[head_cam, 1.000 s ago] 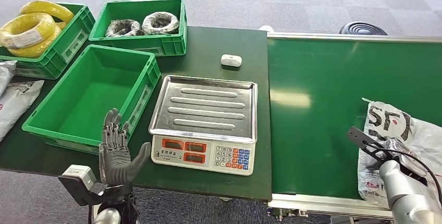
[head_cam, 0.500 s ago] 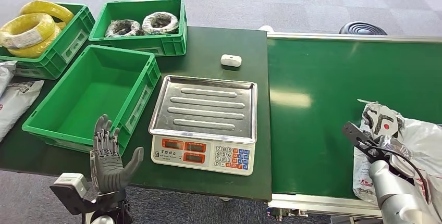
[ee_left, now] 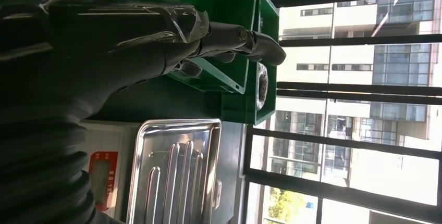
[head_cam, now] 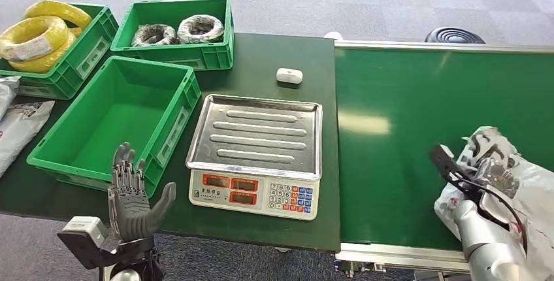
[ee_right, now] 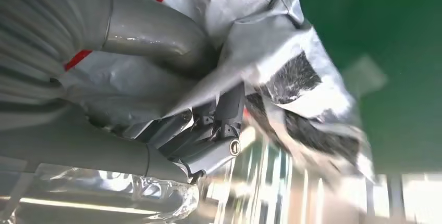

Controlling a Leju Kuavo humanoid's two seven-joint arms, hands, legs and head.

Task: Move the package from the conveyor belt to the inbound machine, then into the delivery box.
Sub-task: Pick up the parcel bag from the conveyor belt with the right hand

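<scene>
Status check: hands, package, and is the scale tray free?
Right hand gripping the package over the conveyor belt. Left hand open, near the empty green bin. Scale tray bare, nothing in the way.

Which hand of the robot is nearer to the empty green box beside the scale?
Left. The left hand hovers open by the near corner of the empty green box; the right hand grips the package far across, on the conveyor belt.

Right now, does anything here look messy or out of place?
Only the package: the right hand bunches its grey plastic, so it sits crumpled and lifted on the conveyor belt. The scale and green bins look tidy.
</scene>
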